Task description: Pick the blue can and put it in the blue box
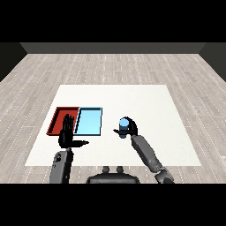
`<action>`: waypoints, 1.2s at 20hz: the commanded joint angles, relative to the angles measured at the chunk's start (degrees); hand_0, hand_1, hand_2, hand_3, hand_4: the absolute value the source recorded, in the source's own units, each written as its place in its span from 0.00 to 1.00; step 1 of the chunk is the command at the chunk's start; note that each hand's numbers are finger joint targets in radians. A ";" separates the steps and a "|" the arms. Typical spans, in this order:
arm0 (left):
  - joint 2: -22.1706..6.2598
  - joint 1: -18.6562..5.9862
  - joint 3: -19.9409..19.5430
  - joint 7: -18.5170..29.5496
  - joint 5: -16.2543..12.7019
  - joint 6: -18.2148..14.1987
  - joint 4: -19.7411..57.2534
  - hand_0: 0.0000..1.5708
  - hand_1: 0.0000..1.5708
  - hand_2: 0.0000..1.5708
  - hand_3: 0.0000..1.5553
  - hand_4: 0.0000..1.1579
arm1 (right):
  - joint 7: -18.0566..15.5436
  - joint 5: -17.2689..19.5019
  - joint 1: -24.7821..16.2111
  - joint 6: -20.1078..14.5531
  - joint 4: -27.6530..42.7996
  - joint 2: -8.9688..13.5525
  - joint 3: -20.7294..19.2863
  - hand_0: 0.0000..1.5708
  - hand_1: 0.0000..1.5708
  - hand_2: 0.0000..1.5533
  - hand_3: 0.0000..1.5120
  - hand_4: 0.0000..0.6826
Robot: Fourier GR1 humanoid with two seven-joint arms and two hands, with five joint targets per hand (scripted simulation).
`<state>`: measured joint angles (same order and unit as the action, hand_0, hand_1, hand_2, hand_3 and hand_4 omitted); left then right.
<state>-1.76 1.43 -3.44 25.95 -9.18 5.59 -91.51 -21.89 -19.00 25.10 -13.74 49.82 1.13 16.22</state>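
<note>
The blue can [124, 123] stands upright right of the trays, and my right hand [129, 129] is curled round it with the thumb on its left side. Whether the can rests on the white table [145, 101] or is lifted off it I cannot tell. To the can's left lies the light blue tray [89, 121], with nothing in it. My left hand [67, 131] is held upright in front of the red tray [62, 115], fingers straight and thumb pointing right, holding nothing.
The red tray touches the light blue tray's left side; my left hand covers part of its near edge. A grey wood floor surrounds the table.
</note>
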 commanded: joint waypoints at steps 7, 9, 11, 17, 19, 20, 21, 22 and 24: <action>0.01 -2.19 3.21 -1.10 4.59 -0.98 4.13 0.00 0.00 0.00 0.00 0.00 | 1.06 6.18 -2.73 0.42 9.25 -0.04 -0.91 0.94 0.94 0.94 0.93 0.94; 1.11 -4.69 3.46 -0.50 4.36 -0.94 8.29 0.00 0.00 0.00 0.00 0.00 | 4.24 5.37 -0.84 0.65 13.46 0.31 -1.39 0.95 0.95 0.94 0.93 0.95; 1.72 -5.95 6.90 -1.84 4.43 -4.87 8.89 0.00 0.00 0.00 0.00 0.00 | 6.34 6.60 0.49 -1.32 15.70 -1.04 -0.09 0.95 0.95 0.93 0.93 0.95; 1.75 -6.69 9.58 -5.35 2.18 -3.25 8.22 0.00 0.00 0.00 0.00 0.00 | 3.26 9.05 -2.78 2.02 22.03 0.00 0.19 0.91 0.91 0.93 0.94 0.97; 1.75 -6.95 9.77 -5.45 2.07 -3.56 8.33 0.00 0.00 0.00 0.00 0.00 | 6.16 8.58 0.38 -2.06 22.06 -1.07 1.54 0.91 0.91 0.93 0.94 0.96; 1.75 -7.08 9.86 -5.49 2.03 -3.71 8.40 0.00 0.00 0.00 0.00 0.00 | 4.33 9.54 0.38 2.22 20.37 -0.83 -1.53 0.91 0.91 0.92 0.93 0.96; 1.75 -4.42 9.80 -1.95 1.93 -2.32 9.61 0.00 0.00 0.00 0.00 0.00 | 4.42 9.86 0.51 2.73 20.21 -1.00 -2.15 0.91 0.91 0.92 0.93 0.96; 1.75 -7.86 13.40 -5.09 2.88 -7.19 8.80 0.00 0.00 0.00 0.00 0.00 | 4.44 10.01 0.69 3.13 20.00 -1.07 -2.64 0.91 0.91 0.92 0.93 0.96; 1.75 -11.93 9.80 -8.82 2.81 -5.59 11.57 0.00 0.00 0.00 0.00 0.00 | 4.45 10.18 1.11 3.85 19.54 -1.11 -3.52 0.91 0.91 0.92 0.93 0.96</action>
<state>-0.04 -6.72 6.54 20.26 -6.74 1.20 -81.96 -17.74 -9.77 25.78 -11.36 69.01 0.35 14.26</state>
